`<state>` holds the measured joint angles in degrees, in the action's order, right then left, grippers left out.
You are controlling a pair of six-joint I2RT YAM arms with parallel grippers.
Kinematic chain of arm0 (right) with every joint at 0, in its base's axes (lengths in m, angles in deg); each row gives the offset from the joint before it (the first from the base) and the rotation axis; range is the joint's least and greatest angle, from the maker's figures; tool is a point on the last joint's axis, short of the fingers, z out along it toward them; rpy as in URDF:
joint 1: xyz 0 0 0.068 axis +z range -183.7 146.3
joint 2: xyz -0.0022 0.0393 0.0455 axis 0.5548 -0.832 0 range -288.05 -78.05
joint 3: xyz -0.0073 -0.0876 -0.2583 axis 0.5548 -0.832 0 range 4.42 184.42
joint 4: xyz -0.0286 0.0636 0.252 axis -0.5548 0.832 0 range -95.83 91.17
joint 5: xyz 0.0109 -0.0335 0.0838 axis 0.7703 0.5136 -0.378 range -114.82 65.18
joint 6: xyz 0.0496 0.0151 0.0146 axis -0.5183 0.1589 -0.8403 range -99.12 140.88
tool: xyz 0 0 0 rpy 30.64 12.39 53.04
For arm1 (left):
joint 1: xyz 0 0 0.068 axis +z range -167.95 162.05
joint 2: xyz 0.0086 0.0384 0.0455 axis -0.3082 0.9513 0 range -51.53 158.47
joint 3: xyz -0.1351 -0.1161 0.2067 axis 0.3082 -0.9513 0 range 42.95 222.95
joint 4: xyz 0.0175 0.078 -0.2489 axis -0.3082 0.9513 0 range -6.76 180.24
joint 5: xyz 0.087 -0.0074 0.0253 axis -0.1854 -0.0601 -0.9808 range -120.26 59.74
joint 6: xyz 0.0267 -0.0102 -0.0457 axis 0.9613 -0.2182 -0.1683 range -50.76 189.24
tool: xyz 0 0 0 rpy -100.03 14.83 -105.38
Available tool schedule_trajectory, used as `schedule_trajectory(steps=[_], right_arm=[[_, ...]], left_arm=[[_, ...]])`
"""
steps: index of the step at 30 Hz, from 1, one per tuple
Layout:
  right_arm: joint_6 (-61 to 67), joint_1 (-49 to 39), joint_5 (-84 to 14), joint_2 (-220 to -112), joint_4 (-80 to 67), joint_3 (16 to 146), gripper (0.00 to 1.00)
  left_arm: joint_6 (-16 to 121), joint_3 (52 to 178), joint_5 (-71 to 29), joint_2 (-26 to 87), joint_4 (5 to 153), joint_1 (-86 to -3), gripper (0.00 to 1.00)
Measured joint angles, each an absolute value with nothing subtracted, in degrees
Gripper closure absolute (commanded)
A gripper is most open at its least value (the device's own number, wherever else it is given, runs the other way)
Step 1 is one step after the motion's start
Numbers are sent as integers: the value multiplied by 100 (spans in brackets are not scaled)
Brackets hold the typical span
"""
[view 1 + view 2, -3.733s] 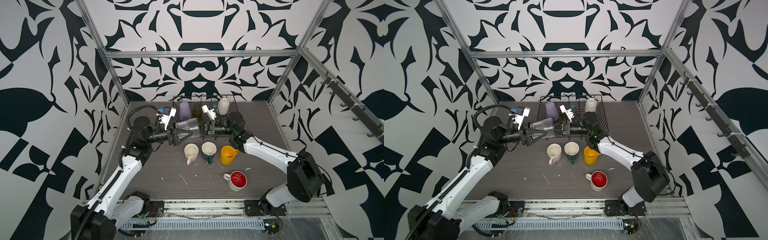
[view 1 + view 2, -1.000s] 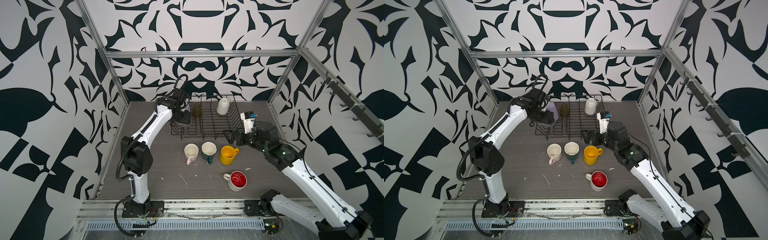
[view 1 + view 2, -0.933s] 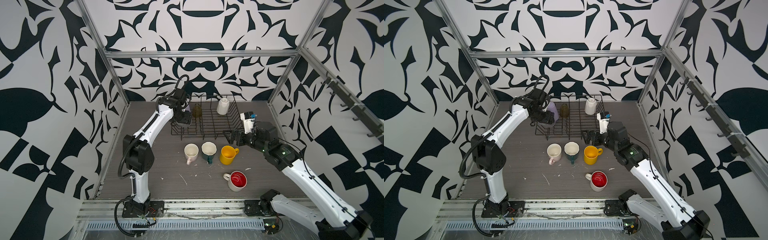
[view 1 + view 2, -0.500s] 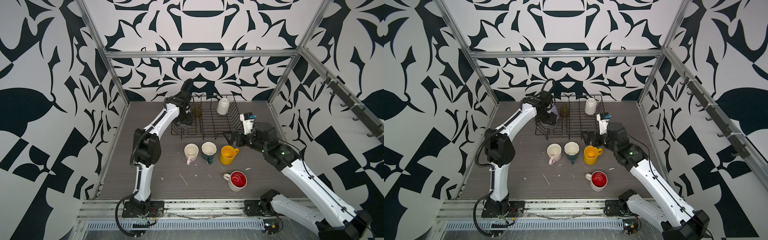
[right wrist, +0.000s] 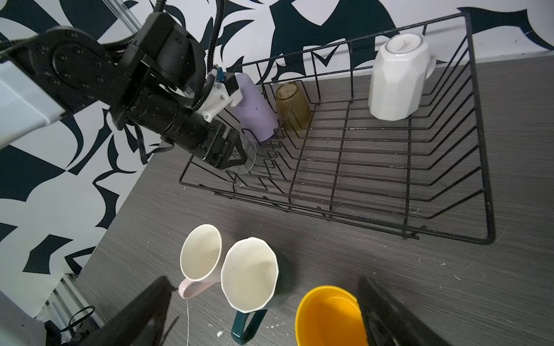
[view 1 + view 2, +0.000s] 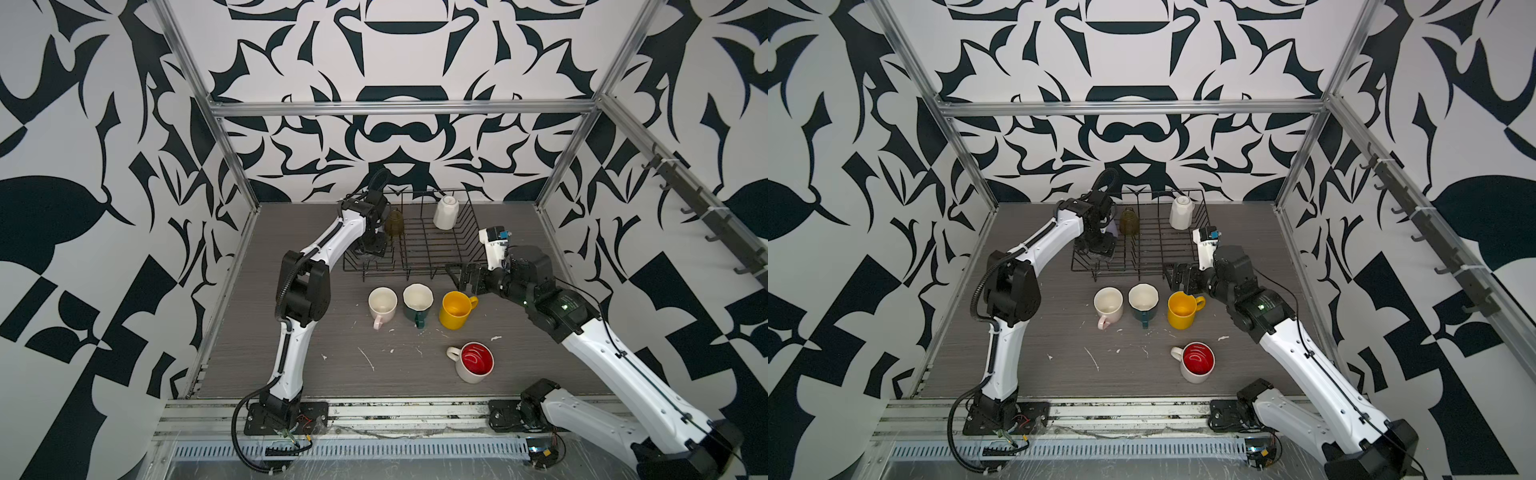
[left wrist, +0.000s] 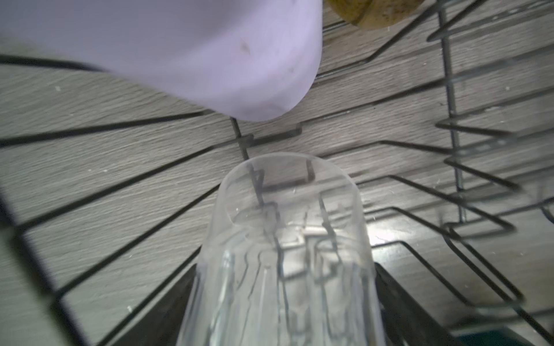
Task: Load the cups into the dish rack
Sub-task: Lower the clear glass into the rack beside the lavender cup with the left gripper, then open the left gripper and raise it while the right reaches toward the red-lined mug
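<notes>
My left gripper (image 5: 236, 155) is shut on the clear glass (image 7: 284, 239), holding it low in the front left corner of the dish rack (image 6: 432, 243). Beside it in the rack are the lilac tumbler (image 5: 253, 110), the olive glass (image 6: 395, 222) and, at the back right, the upturned white faceted mug (image 6: 446, 212). On the table before the rack stand the pale pink mug (image 6: 382, 305), the dark green mug (image 6: 417, 301) and the yellow mug (image 6: 456, 309). The red-lined mug (image 6: 476, 361) stands nearer the front. My right gripper (image 6: 461, 276) hangs open above the yellow mug's far side, empty.
The rack's middle and front right wires (image 5: 374, 155) carry nothing. Metal frame posts (image 6: 232, 162) and patterned walls close the table on three sides. White flecks (image 6: 368, 359) lie on the grey tabletop near the front.
The left arm has carried the clear glass from the middle handover to the rack, and in the last second lowered it into the front left corner. The right arm has moved away to the right and opened its gripper.
</notes>
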<state>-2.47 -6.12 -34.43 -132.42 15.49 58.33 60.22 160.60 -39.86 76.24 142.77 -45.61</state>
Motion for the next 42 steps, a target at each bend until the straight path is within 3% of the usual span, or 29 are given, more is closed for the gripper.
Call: schedule_trajectory(steps=[7, 11, 28, 42], right_arm=[[-249, -612, -3443, -13244, 1551, 5814, 2], [-249, -612, -3443, -13246, 1551, 5814, 2], [-249, -612, -3360, -13246, 1739, 5816, 5], [-201, -610, -2599, -13137, 4146, 5962, 27]], left_arm=[[6009, 16060, -3967, 7650, 14240, -4572, 17], [6002, 16058, -3971, 7650, 14283, -4572, 5], [6002, 15798, -3988, 7272, 14205, -4572, 1], [5827, 13898, -4179, 4260, 12159, -4574, 1]])
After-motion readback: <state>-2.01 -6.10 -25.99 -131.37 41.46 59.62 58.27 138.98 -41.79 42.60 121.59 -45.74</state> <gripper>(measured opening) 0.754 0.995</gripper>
